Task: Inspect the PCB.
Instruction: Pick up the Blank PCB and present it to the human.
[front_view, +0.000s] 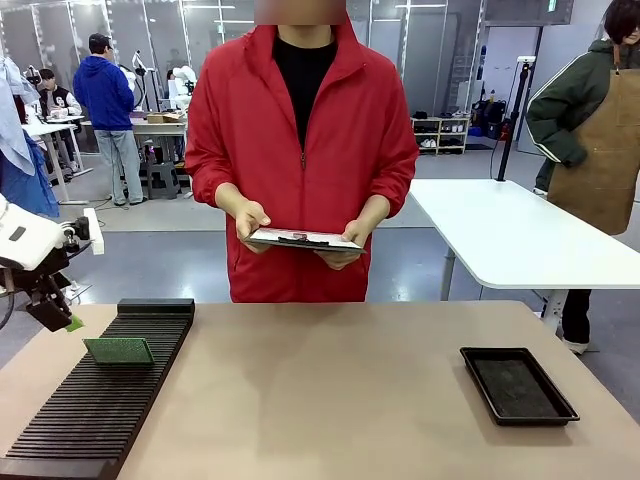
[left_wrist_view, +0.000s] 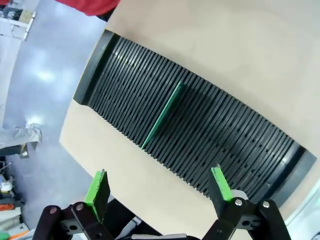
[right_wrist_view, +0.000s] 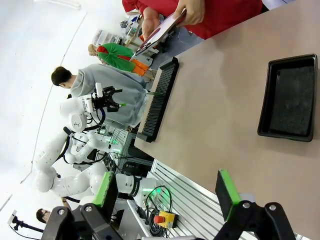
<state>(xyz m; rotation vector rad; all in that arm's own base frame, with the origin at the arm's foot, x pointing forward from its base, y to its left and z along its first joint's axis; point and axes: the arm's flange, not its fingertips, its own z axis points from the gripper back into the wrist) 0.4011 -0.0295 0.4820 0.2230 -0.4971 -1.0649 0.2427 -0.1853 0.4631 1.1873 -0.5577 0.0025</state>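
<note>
Now, a thin green rectangular circuit board, the PCB (front_view: 118, 350), stands on its long edge in a slot of a black ribbed plastic rack (front_view: 90, 420) along the beige desk's (front_view: 330, 400) left edge. Above that edge the left gripper (front_view: 62, 320) hovers, jaws wide apart, holding nothing. The right gripper (right_wrist_view: 165, 177) likewise gapes empty. A shallow black rectangular tray (front_view: 495, 350) sits near the right edge.

The table (front_view: 330, 400) is viewed frontally towards the person (front_view: 300, 130) at 12 o'clock; the rack (front_view: 100, 410) at 8 o'clock is shared, seen closely from above by the left wrist, distantly by the right.
</note>
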